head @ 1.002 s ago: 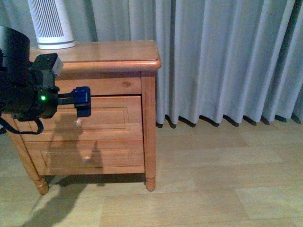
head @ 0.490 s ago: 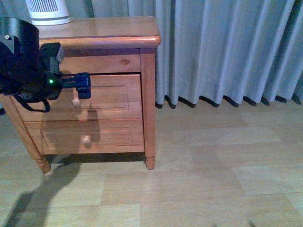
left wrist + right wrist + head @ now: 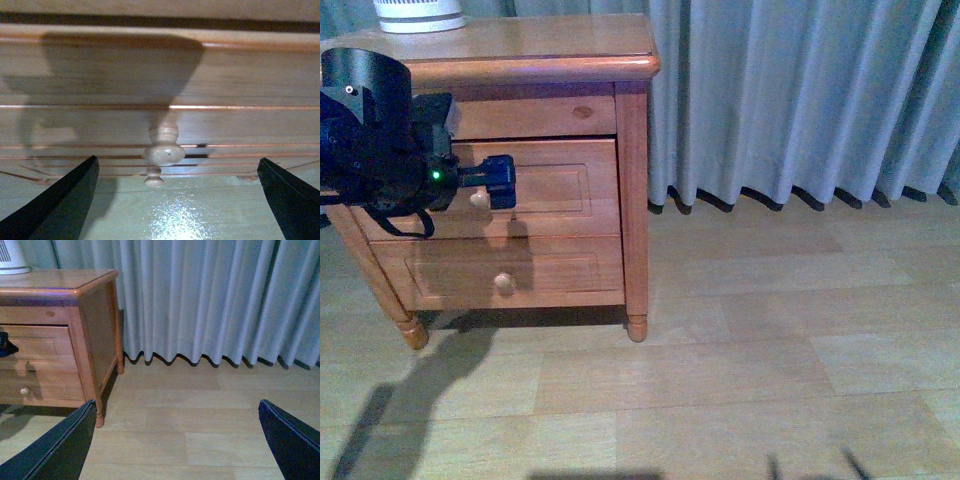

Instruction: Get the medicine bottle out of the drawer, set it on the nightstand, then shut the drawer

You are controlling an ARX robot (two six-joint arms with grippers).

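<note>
**Front view.** We see the nightstand (image 3: 535, 60) at the left, in front of a grey curtain (image 3: 800, 90) and standing on a pale wood floor (image 3: 750, 350). The base of a white ribbed cylinder (image 3: 417, 14) stands on its top, at the back left. The drawer (image 3: 560, 190) has its front in line with the cabinet face, so its inside is hidden. The lower drawer (image 3: 550, 272) sits directly beneath it. The black left arm (image 3: 380, 150) reaches in from the left. The blue left gripper (image 3: 500, 183) hangs just in front of the drawer, beside and slightly above the round knob (image 3: 480, 199). We cannot tell from here whether the two touch.

**Left wrist view.** We look steeply down along the drawer front. The two dark fingers (image 3: 60, 200) of the left gripper stand wide apart and hold nothing. The knob lies between them but farther ahead, apart from both. The lower knob (image 3: 153, 178) shows beyond it.

**Right wrist view.** The right gripper (image 3: 176, 407) is likewise spread wide and empty, with bare floor between its fingers (image 3: 55, 450). The nightstand is well apart from it and seen corner-on against the curtain.

The medicine bottle shows in none of the three views, and we cannot tell where it lies.
</note>
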